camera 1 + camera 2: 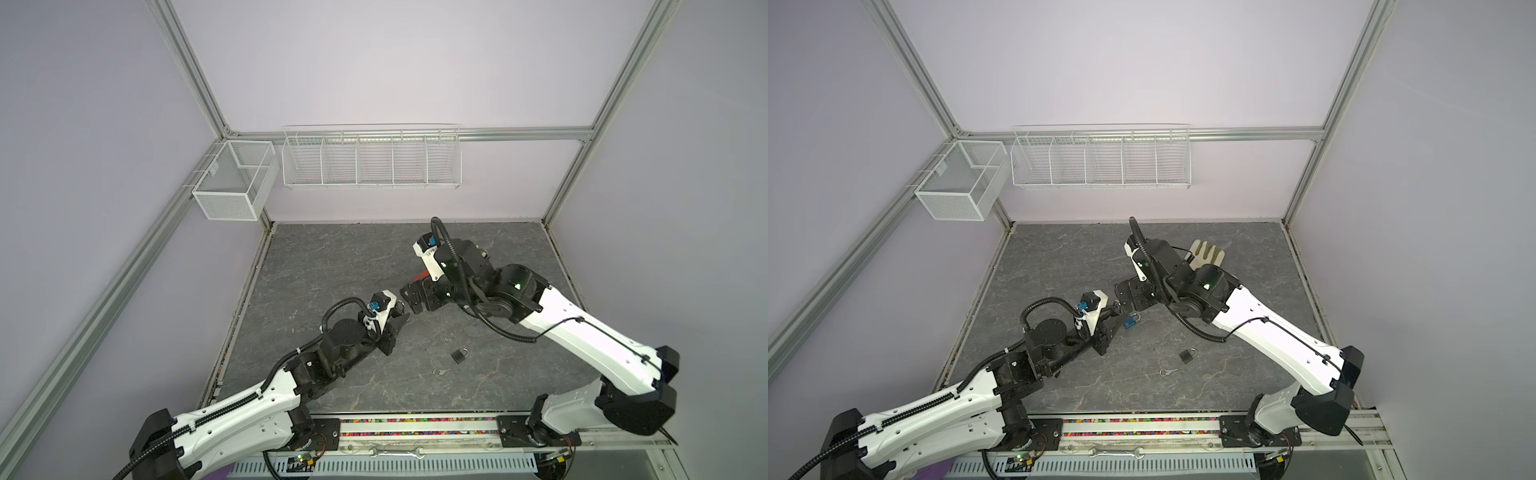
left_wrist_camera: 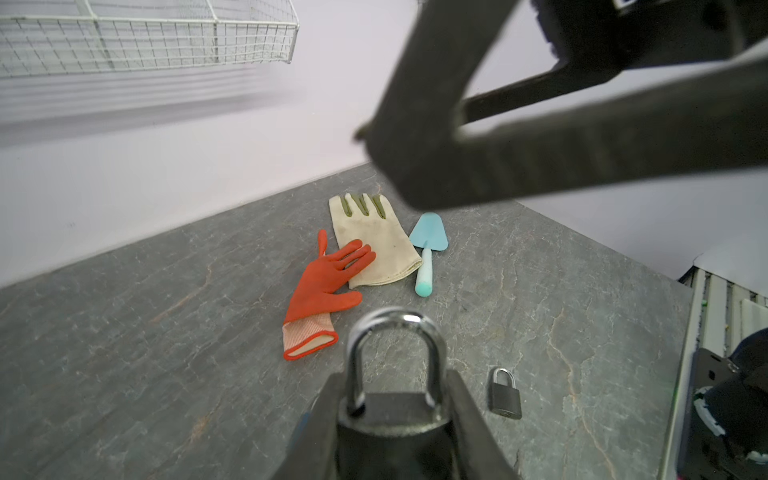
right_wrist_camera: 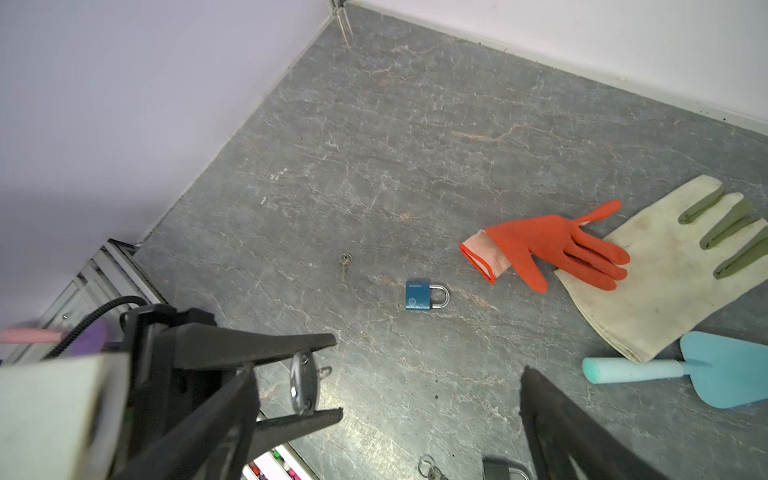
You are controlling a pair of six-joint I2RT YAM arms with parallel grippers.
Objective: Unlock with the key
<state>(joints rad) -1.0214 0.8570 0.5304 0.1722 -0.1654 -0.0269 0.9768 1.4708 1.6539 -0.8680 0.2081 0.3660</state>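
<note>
My left gripper (image 2: 395,386) is shut on the body of a black padlock (image 2: 395,419), whose silver shackle (image 2: 397,328) points away from the wrist. In both top views it hangs above the table's middle (image 1: 400,311). My right gripper (image 3: 386,374) faces it closely, jaws wide open with nothing between them; one of its fingers (image 2: 582,141) looms over the padlock. A small metal loop (image 3: 326,371) shows beside the held padlock (image 3: 303,386); I cannot tell whether it is a key. A loose key (image 3: 344,266) lies on the table, and a ringed key (image 1: 1167,372) lies nearer the front.
A blue padlock (image 3: 426,296) lies below the grippers. A small black padlock (image 1: 459,355) rests near the ringed key. An orange glove (image 2: 328,286), a cream glove (image 2: 374,241) and a teal trowel (image 2: 426,253) lie toward the back right. Wire baskets (image 1: 370,158) hang on the walls.
</note>
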